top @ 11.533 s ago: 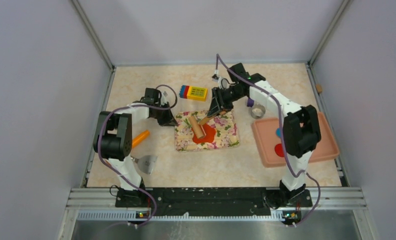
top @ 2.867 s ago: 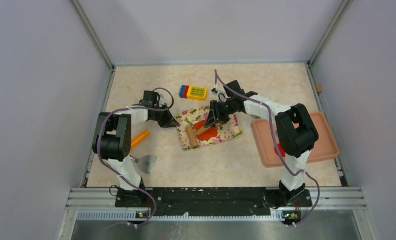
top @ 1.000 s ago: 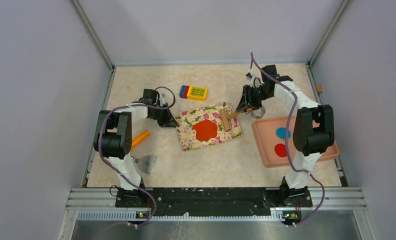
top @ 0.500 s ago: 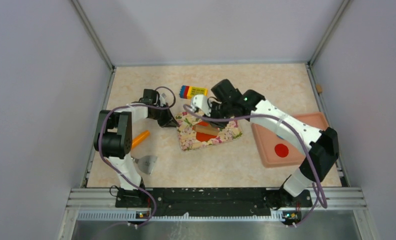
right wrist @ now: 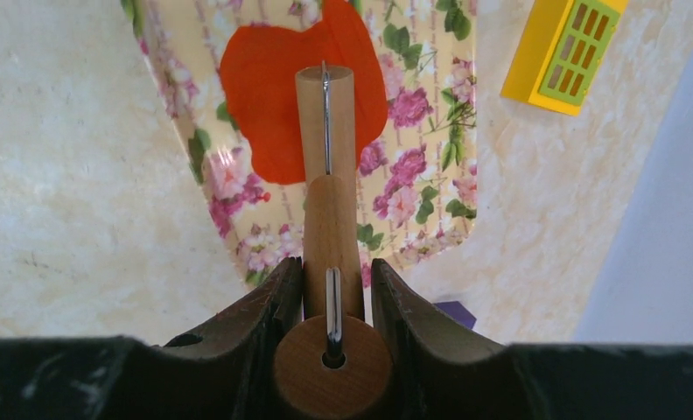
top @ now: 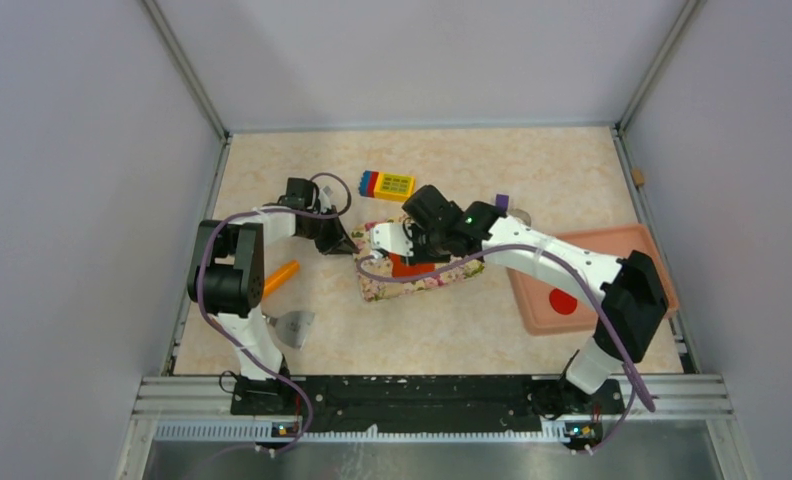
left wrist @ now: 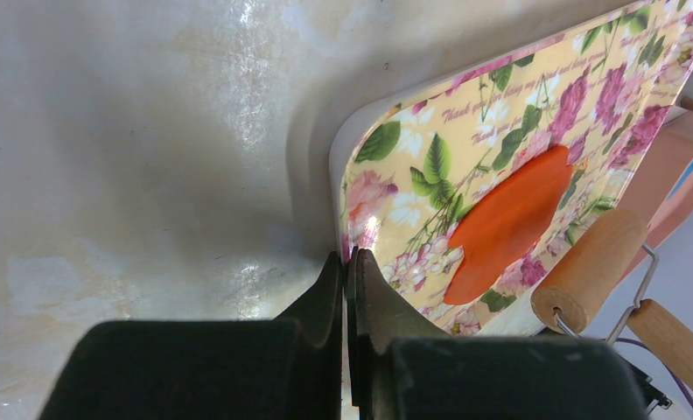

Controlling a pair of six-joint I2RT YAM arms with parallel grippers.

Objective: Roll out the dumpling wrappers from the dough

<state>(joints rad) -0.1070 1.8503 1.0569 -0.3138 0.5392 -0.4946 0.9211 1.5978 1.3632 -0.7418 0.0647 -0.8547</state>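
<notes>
Dough (right wrist: pixel 264 87) just beyond R gripper (right wrist: pixel 334 271), under roller (right wrist: pixel 343 122)

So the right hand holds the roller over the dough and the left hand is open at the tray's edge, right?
No: the left hand is shut, not open, at the edge of the tray; the left wrist view shows it. The rest holds.

Robotics laboratory test cell: plain grey panel walls (top: pixel 92 150) in aluminium framing (top: pixel 184 75) enclose a marble-patterned tabletop (top: pixel 532 170), and two arms (top: pixel 547 257) are bolted to a rail (top: pixel 412 393) at its near edge. Props only: a toy building block (top: pixel 388 184) just beyond the right gripper (right wrist: pixel 334 267), which clamps a small rolling pin (right wrist: pixel 339 114); a pink tray (top: pixel 534 285) to its right.
</notes>
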